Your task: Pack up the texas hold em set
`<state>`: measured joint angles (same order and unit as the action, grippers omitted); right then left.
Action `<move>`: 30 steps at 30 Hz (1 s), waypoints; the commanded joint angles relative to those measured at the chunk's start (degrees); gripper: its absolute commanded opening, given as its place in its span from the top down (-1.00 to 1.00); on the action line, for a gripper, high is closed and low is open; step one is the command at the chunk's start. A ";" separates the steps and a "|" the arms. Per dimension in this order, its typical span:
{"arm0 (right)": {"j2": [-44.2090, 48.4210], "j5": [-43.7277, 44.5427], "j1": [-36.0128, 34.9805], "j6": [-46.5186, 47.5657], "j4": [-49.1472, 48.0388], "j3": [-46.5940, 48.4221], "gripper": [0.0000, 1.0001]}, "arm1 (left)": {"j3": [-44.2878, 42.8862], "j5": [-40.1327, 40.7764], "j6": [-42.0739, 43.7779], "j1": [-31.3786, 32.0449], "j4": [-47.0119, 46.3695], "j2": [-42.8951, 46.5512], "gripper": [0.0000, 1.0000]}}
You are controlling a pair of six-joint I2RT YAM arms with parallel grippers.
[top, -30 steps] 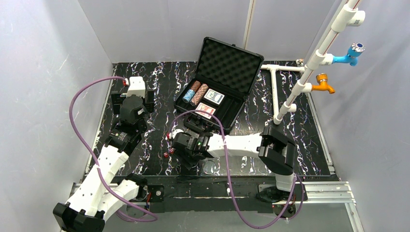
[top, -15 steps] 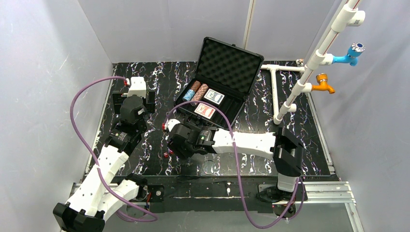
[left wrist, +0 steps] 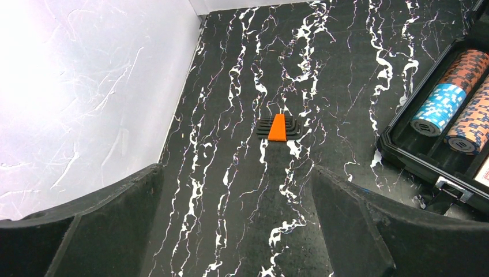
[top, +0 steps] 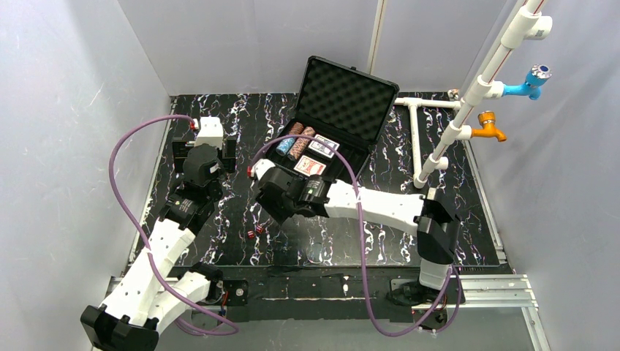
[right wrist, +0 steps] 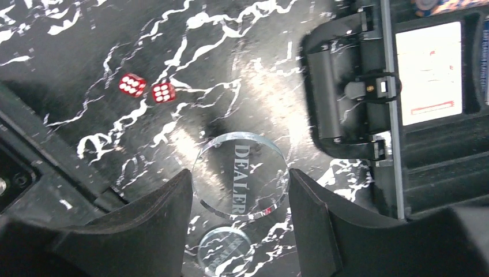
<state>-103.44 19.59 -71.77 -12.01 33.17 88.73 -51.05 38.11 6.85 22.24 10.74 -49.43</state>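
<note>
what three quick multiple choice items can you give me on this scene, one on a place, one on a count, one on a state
1. Where are the red dice?
A in the case
B on the table, outside the case
C on the lid

2. How many card decks lie in the case?
A one
B two
C four

3. How is the lid?
A open
B shut
C taken off

Answers: B, both dice sit on the bare marbled top; B, two decks show from above; A, the foam lining faces the camera.
</note>
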 commanded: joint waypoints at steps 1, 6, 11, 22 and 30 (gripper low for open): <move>2.58 1.34 4.09 2.94 -0.73 3.41 0.28 | -1.25 0.02 -0.33 -0.09 0.07 -0.05 -0.97; 3.07 0.36 8.65 4.24 -1.01 4.72 0.38 | -1.32 -0.22 -0.30 -0.07 0.19 -0.29 -0.97; 1.28 -0.90 13.52 5.57 -0.80 7.12 0.46 | -1.35 -0.48 -0.35 -0.09 0.36 -0.23 -0.97; -4.19 0.21 20.70 8.10 2.13 17.57 0.45 | -1.35 -0.85 -0.39 0.08 0.50 -0.40 -0.97; -9.29 -1.75 25.11 7.60 4.37 24.65 0.45 | -1.34 -0.96 -0.40 0.30 0.51 -0.45 -0.97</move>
<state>-110.76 18.96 -48.60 -4.89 36.62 108.07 -51.05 36.86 6.83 22.26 10.98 -50.15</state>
